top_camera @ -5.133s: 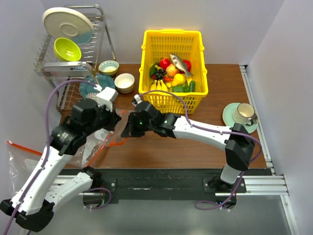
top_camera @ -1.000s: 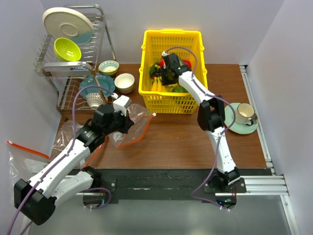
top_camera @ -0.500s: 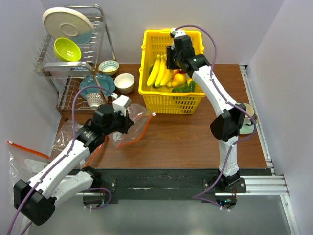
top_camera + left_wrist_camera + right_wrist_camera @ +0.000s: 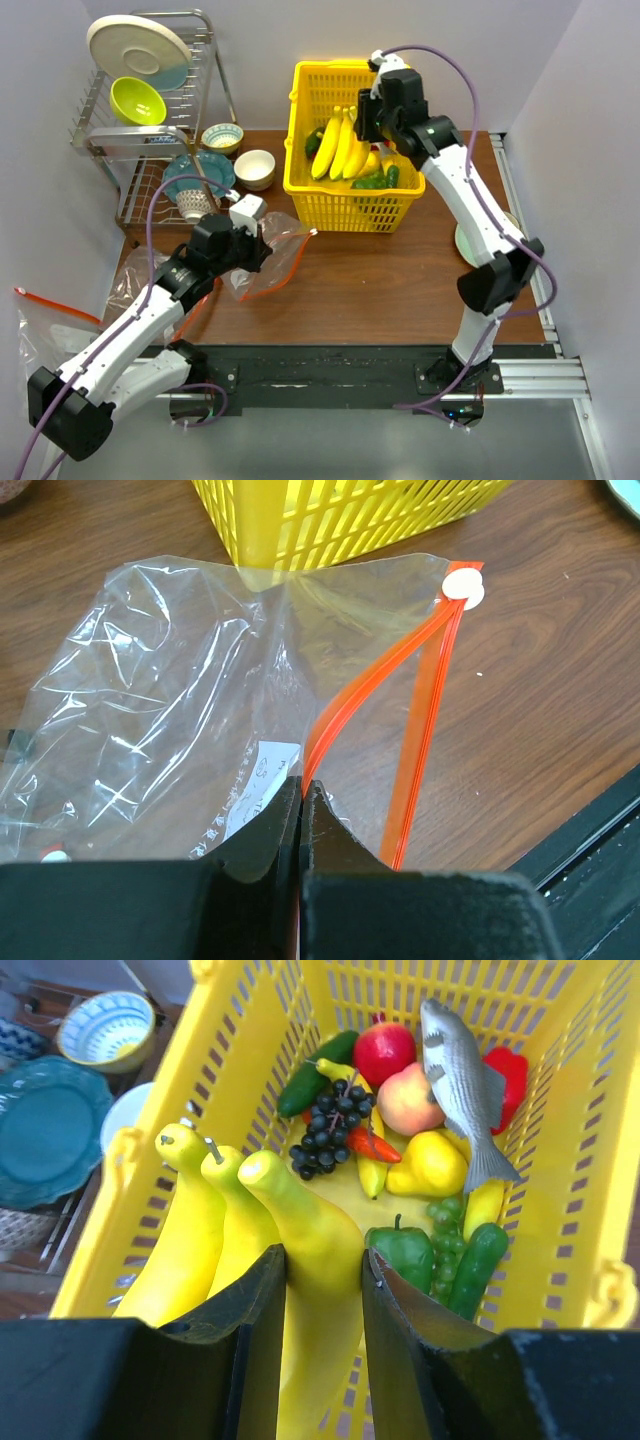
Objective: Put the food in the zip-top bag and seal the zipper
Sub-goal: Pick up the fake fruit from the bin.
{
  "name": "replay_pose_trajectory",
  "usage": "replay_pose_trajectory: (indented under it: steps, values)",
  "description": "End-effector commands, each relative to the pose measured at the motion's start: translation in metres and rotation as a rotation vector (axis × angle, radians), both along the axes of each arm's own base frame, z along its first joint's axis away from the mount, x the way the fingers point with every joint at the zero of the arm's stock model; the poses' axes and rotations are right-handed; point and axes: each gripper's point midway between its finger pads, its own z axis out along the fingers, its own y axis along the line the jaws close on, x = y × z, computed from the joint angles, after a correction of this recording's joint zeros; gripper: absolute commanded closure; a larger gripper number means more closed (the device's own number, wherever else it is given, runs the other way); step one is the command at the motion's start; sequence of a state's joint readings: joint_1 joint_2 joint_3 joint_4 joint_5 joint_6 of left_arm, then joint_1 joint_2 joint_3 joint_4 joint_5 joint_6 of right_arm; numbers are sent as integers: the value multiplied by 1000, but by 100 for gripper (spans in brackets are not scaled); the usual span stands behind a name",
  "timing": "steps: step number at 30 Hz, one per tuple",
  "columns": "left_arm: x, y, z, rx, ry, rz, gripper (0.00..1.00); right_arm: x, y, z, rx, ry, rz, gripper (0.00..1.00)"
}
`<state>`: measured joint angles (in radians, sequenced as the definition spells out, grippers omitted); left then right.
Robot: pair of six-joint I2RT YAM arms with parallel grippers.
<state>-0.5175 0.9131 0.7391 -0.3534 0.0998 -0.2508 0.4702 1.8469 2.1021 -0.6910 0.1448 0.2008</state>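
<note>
Banana bunch (image 4: 335, 145) has been lifted higher out of the yellow basket (image 4: 345, 210), gripped in the half-closed right claw (image 4: 322, 1258), so loading's underway and it'll need carrying to the zip-top bag (image 4: 170, 680), pinched open on the worktop (image 4: 400, 280) by the tight-closed left claw (image 4: 301, 790).
</note>
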Motion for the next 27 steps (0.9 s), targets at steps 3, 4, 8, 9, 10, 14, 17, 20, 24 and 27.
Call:
replay_pose_trajectory:
  steps: [3, 4, 8, 9, 10, 14, 17, 20, 24, 27]
  values:
    - [8, -1, 9, -18, -35, 19, 100, -55, 1, 66, 142, -119, 123, 93]
    - [8, 0, 10, -16, -34, 21, 100, -63, 8, 52, 159, -78, 168, 94]
    - [8, 0, 15, -17, -33, 28, 100, -96, 14, 47, 232, -42, 251, 96]
    - [8, 1, 17, -20, -33, 33, 100, -107, 13, 52, 253, -47, 269, 96]
    - [8, 1, 20, -23, -32, 34, 100, -113, 15, 39, 266, -8, 277, 96]
    - [9, -3, 28, -42, -18, 39, 100, -144, 22, 31, 339, 42, 357, 98]
    - [9, -7, 32, -64, 11, 44, 100, -161, 20, 23, 381, 69, 363, 100]
    - [9, -11, 35, -95, 49, 60, 100, -175, 17, 17, 432, 72, 348, 100]
    - [13, -15, 36, -127, 99, 97, 100, -185, 12, 7, 471, 77, 308, 100]
    - [16, -21, 35, -152, 141, 106, 100, -189, 14, -3, 470, 97, 302, 100]
